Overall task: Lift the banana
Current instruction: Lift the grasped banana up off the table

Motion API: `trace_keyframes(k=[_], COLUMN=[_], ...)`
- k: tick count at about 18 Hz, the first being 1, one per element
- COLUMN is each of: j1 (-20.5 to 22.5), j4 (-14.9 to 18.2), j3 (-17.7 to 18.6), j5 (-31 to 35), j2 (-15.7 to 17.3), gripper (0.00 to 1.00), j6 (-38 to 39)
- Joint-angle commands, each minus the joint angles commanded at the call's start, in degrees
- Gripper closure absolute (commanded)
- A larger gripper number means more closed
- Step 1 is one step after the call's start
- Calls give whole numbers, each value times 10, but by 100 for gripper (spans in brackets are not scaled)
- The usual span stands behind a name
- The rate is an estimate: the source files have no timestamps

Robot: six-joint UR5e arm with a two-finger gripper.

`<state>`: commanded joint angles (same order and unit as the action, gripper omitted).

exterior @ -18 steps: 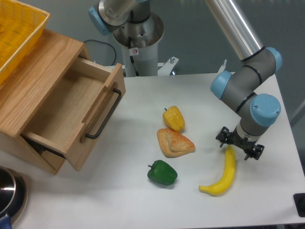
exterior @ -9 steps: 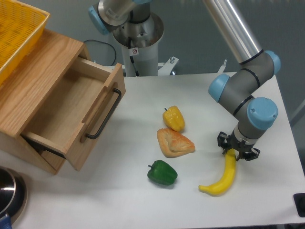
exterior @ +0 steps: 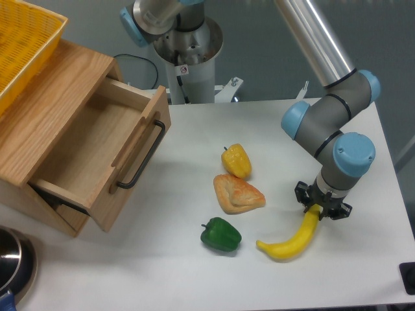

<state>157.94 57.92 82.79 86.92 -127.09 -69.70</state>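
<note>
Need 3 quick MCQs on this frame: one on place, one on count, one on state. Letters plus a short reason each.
1. Where does the gripper meet the banana?
A. at its upper end
B. at its middle
C. at its lower tip

2. How many peppers are on the table?
A. one
B. two
C. three

3. What state is the wooden drawer in?
A. shut
B. pulled open and empty
C. open with a pepper inside

Answers:
1. A, the fingers sit at the banana's top end.
2. B, a yellow pepper and a green pepper.
3. B, the drawer stands out with bare wood inside.
</note>
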Motion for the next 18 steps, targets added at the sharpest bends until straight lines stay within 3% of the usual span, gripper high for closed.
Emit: trace_keyframes(k=[9,13,18], j1=[-1,-11,-27], j4=[17,77,113], j3=[2,-1,-5], j5=[0,4,4], j2=[58,90,129], gripper=[83,83,83], j6=[1,-4,-5])
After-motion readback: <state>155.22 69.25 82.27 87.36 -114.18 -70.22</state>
